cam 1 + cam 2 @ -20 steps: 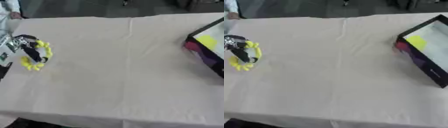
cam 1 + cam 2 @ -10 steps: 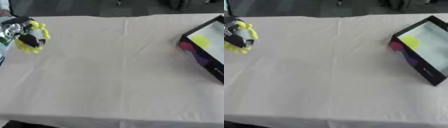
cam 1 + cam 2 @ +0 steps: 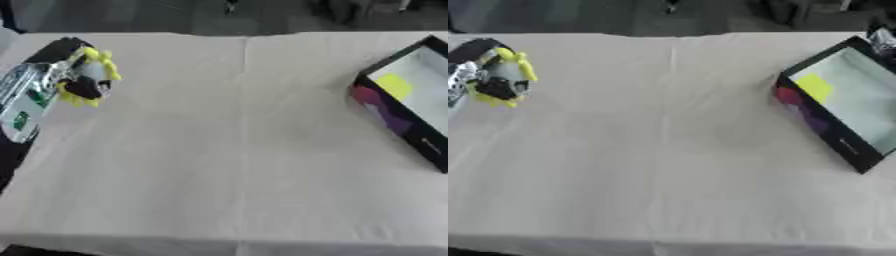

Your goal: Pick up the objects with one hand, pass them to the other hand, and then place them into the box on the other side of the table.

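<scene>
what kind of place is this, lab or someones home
Probably a lab or workshop test bench rather than a home: a plain table under a cream cloth, one open dark box at its right side, the robot's left hand holding a yellow object, and a dark bare floor beyond.

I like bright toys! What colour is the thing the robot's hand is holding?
Yellow. The bumpy ring in the left hand shows best in the left eye view.

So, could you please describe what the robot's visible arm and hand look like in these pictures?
The left arm shows, at the left edge. The left hand is mostly black, with dark fingers and a black block behind them. The forearm carries a silver, shiny casing with small green markings, turning black lower down. No cables can be made out. The right hand shows only as a small silvery part at the upper right corner.
</scene>
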{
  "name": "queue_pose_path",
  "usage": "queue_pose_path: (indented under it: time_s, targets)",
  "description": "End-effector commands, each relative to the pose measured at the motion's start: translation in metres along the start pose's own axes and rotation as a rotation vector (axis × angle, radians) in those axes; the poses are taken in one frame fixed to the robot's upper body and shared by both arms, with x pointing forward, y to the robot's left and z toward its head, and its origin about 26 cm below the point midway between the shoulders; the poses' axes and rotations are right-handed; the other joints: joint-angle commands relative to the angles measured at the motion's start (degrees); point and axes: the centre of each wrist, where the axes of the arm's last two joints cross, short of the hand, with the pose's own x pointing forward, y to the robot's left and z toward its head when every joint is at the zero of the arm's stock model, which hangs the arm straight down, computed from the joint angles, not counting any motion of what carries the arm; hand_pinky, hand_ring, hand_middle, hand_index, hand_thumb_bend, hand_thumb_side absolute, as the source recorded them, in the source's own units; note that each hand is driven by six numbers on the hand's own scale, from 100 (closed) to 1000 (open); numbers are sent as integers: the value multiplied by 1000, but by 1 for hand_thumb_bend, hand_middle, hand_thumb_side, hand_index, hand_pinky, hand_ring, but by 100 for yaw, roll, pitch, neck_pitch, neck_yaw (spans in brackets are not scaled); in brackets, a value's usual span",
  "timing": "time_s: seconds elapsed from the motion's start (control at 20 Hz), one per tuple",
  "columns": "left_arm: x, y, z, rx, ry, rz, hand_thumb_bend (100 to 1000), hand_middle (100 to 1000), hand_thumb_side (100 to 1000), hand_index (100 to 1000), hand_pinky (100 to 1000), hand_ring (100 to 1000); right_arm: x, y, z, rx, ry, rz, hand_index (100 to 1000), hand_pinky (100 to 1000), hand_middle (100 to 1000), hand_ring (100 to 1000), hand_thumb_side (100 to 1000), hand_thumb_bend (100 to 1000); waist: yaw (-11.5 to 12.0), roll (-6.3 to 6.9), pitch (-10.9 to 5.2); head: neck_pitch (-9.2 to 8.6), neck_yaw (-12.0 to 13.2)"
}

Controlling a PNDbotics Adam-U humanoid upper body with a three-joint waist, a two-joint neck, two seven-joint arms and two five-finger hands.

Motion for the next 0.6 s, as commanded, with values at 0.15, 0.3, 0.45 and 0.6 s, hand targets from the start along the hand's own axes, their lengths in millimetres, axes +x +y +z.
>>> queue_pose_path:
  time_s: [0.15,0.3,0.45,0.6]
  targets:
    - [13,5,2,138,-18,-26,165,567,100,541,693,643,31,1,-7,93,-80,56,1000,1000,1000,1000,373,100,-4,-25,-108,-87,-26]
    - [23,4,5,205,-36,-42,175,566,100,541,691,642,38,7,-8,126,-102,55,1000,1000,1000,1000,358,100,7,-40,-108,-126,-30]
    - [33,3,8,259,-59,-66,190,567,100,541,690,643,44,14,-9,167,-125,55,1000,1000,1000,1000,331,100,9,-56,-110,-141,-32]
    - [43,-2,10,303,-81,-89,192,565,100,539,684,641,54,23,-12,228,-158,79,1000,1000,1000,1000,289,100,5,-74,-117,-135,-48]
